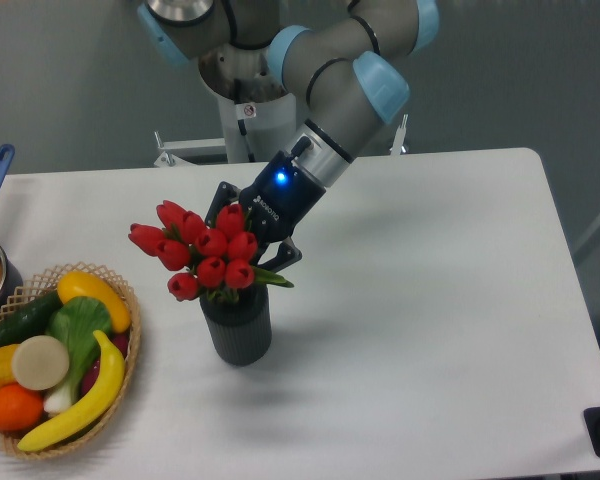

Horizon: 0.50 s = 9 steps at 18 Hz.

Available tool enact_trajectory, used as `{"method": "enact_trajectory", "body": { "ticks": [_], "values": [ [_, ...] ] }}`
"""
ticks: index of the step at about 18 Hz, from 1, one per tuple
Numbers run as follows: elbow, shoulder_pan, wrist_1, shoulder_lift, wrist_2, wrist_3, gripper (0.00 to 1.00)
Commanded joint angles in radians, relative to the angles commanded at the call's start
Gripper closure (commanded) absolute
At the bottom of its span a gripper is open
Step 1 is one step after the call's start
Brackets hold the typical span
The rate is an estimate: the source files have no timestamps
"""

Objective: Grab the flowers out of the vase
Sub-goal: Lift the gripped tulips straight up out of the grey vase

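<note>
Black two-finger hand clenched around bunch of glossy red tulip buds with green leaves, behind blooms. Stems inside dark grey ribbed cylindrical vase, bench centre. Woven wicker basket of plastic produce near left.

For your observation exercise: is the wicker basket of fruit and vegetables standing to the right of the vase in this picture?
No, the basket sits at the table's left edge, left of the vase.
</note>
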Motion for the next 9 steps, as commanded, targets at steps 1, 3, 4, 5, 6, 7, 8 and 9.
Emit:
{"method": "enact_trajectory", "body": {
  "ticks": [1, 3, 4, 5, 6, 7, 8, 9],
  "values": [
    [0.008, 0.000, 0.000, 0.006, 0.000, -0.018, 0.52],
    [0.026, 0.000, 0.000, 0.018, 0.001, -0.063, 0.52],
    [0.028, 0.002, 0.000, 0.025, 0.002, -0.075, 0.52],
    [0.029, 0.005, 0.000, 0.032, 0.002, -0.075, 0.52],
    [0.029, 0.011, 0.000, 0.035, 0.002, -0.077, 0.52],
    [0.029, 0.012, 0.000, 0.041, 0.002, -0.081, 0.52],
    [0.029, 0.014, 0.000, 0.049, 0.002, -0.085, 0.52],
    [0.029, 0.015, 0.000, 0.054, 0.000, -0.091, 0.52]
  ]
}}
